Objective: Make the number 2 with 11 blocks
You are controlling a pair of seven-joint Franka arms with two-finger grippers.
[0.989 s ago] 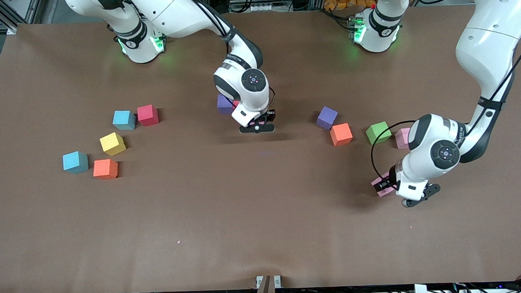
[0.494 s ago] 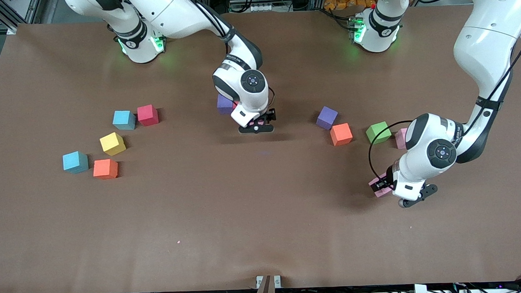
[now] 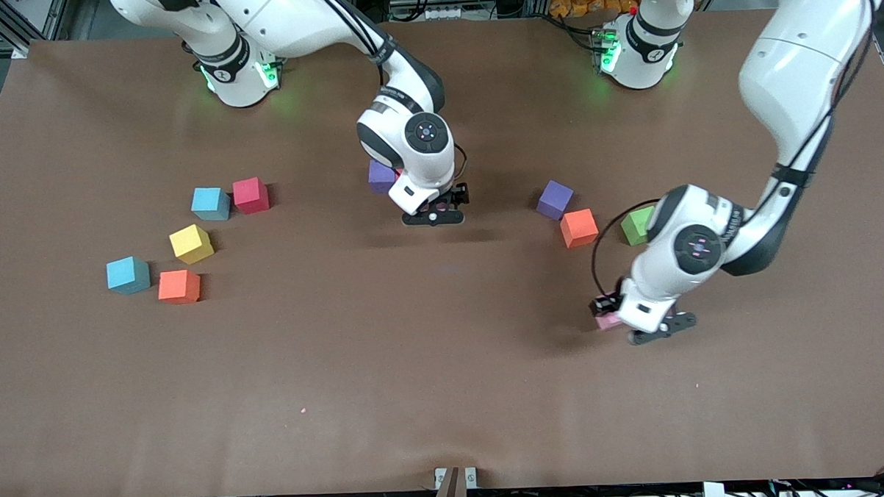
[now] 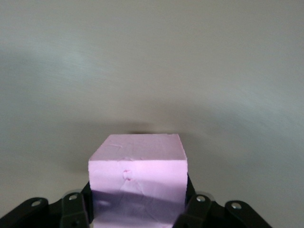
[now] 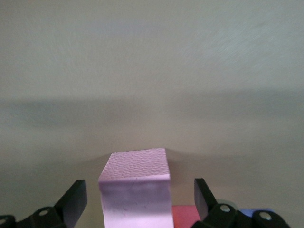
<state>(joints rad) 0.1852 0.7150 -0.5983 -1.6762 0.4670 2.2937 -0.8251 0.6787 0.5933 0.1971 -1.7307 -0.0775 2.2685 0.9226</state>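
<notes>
My left gripper (image 3: 612, 313) is shut on a pink block (image 3: 606, 321), low over the bare table nearer the front camera than the orange block (image 3: 579, 227). In the left wrist view the pink block (image 4: 137, 161) fills the gap between the fingers (image 4: 76, 211). My right gripper (image 3: 435, 207) is open around another pink block (image 5: 135, 183) that rests on the table, with its fingers (image 5: 76, 199) apart from it. A red block (image 5: 185, 216) and a purple block (image 3: 382, 175) lie beside that pink one.
Toward the right arm's end lie two light blue blocks (image 3: 210, 203) (image 3: 127, 275), a red (image 3: 250, 195), a yellow (image 3: 191, 243) and an orange block (image 3: 178, 286). A purple block (image 3: 555, 199) and a green block (image 3: 636, 225) lie by the left arm.
My left arm has carried the pink block toward the middle of the table and now hides a pink block beside the green one. My right gripper has barely moved.
</notes>
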